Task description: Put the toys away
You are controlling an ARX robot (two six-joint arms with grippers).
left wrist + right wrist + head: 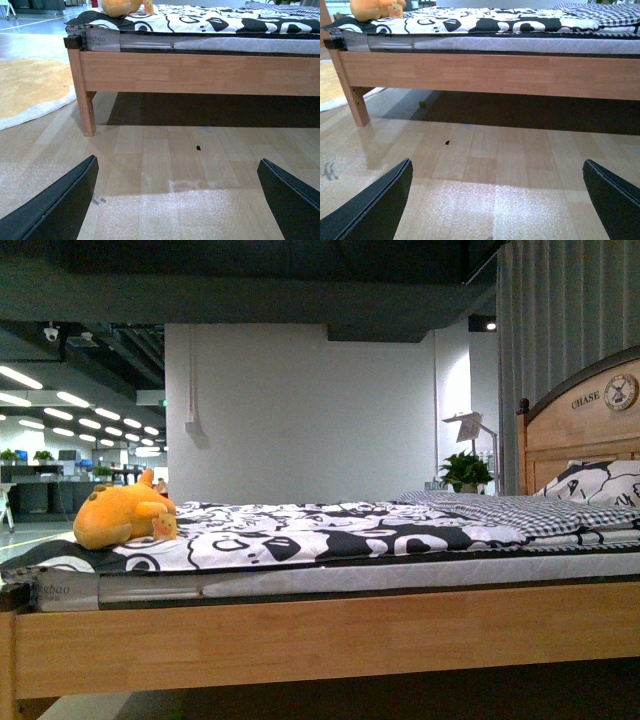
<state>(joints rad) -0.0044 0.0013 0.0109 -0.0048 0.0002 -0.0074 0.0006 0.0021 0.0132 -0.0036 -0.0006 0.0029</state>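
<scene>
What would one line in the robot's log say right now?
toy: plush animal on bed, foot end | left gripper: open, empty | right gripper: open, empty | toy untouched

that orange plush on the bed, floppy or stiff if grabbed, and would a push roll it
Probably soft and light: the plush toy looks rounded and stuffed, so it should squash under a grip. It lies near the end of the bedspread, so a push might slide it off rather than roll it.
</scene>
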